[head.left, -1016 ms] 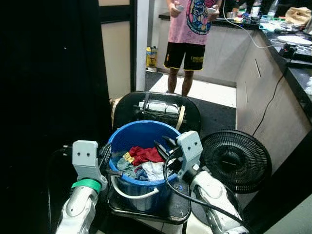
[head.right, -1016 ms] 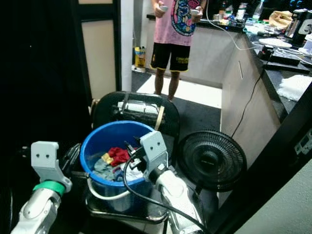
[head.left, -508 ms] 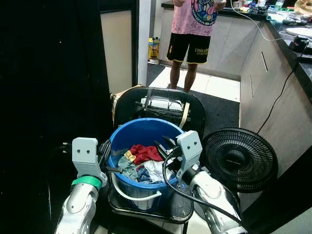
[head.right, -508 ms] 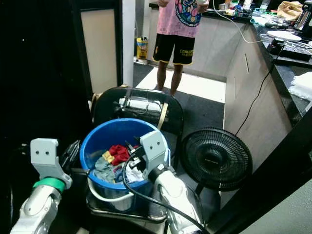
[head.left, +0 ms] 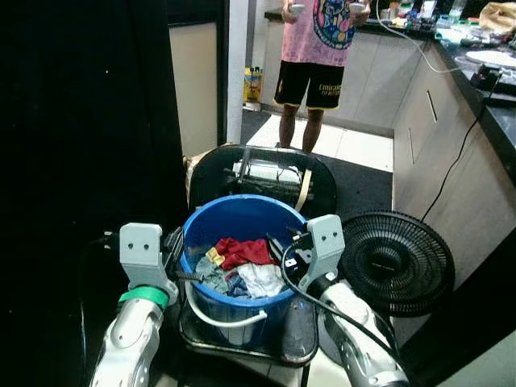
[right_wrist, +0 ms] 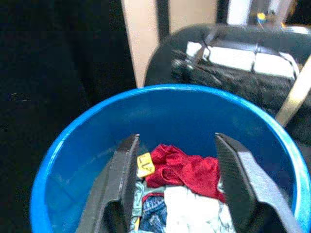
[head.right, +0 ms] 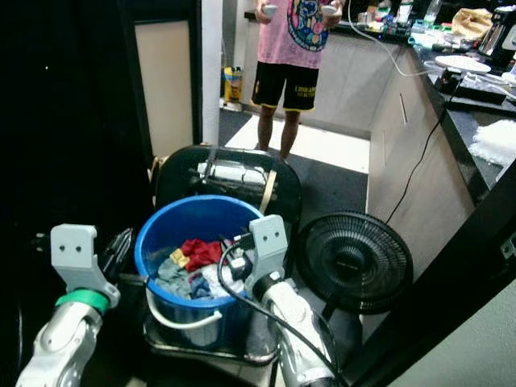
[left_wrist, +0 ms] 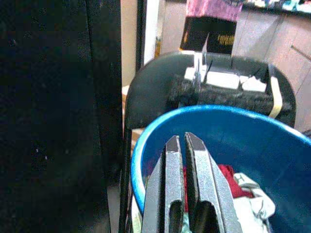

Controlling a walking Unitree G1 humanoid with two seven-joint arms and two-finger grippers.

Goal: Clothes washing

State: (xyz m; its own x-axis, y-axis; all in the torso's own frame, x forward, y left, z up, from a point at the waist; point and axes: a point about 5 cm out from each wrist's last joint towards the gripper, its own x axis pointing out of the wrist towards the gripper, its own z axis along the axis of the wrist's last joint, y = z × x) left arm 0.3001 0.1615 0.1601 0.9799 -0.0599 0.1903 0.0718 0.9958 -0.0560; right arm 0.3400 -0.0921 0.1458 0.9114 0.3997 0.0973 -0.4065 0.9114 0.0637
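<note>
Two grippers flank a blue bucket [head.left: 234, 242] of mixed clothes [head.left: 238, 266] that sits on a black chair [head.left: 294, 339]. The left gripper [left_wrist: 184, 145] hangs at the bucket's left rim, its fingers pressed together with nothing between them. The right gripper [right_wrist: 177, 160] reaches over the right rim above the clothes, fingers spread wide. A black fan [head.left: 395, 262] stands just beside the bucket, and a person [head.left: 318, 48] stands beyond.

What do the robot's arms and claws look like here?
Both arms are silver with grey boxy wrist blocks. The left arm wears a green band; the right arm trails a black cable. Left claw and right claw have long black fingers.
</note>
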